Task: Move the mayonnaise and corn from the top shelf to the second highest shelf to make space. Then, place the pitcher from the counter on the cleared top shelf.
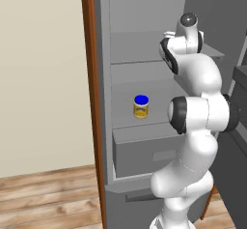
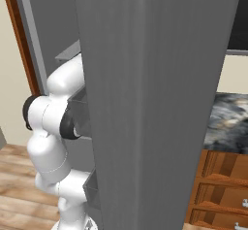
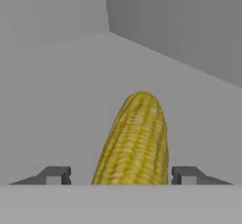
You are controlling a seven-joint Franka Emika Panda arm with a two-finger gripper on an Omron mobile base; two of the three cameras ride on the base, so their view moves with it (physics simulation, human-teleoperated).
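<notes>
Jaws: apart, straddling corn [image 3: 134, 140], no contact yet. Corn: lying on top shelf [image 3: 61, 100]. Mayonnaise [image 1: 141, 106]: standing on second highest shelf [image 1: 130, 121]. Step: grasping corn. Next: likely close, lift, carry down beside jar.

1. I'm looking into a home kitchen — an open grey fridge [image 1: 144, 141] with flat shelves and a box-fronted drawer [image 1: 144, 153].
2. Food sits inside: a mayonnaise jar [image 1: 141, 106] and a corn cob [image 3: 134, 140].
3. To the right I see a dark marbled counter [image 2: 227, 117] over brown wooden drawers [image 2: 220, 190].
4. Wood-plank floor [image 1: 48, 199], cream wall [image 1: 43, 73] — domestic, though probably rendered.
</notes>
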